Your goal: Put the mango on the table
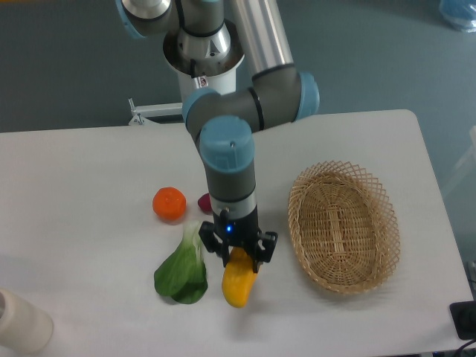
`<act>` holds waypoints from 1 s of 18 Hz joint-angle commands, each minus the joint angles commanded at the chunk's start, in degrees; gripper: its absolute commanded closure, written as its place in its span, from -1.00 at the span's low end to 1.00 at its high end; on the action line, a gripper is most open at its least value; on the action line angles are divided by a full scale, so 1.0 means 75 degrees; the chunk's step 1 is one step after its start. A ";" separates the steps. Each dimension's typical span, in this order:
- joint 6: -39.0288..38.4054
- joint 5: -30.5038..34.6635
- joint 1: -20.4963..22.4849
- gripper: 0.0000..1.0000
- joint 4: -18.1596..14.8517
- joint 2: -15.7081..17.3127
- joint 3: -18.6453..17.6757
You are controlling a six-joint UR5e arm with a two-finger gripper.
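The mango is yellow with an orange upper end and is held well above the white table, right of a leafy green vegetable. My gripper points down at a slant over it, its black fingers on either side of the mango's upper, orange end. The jaws look closed around the fruit. The mango's lower end does not touch the table.
A green bok choy lies just left of the mango. A round orange and a purple piece, partly hidden by the arm, lie behind. An oval wicker basket stands to the right. A white cylinder is at the front left.
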 joint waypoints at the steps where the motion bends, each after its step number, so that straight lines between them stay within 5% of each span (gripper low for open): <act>1: 0.0117 0.0000 -0.0024 0.01 -0.0023 -0.0060 0.0025; 7: 0.0142 0.0047 -0.0048 0.00 -0.0023 -0.0505 0.0224; 18: 0.0224 0.0117 -0.0083 -0.05 -0.0047 -0.0552 0.0083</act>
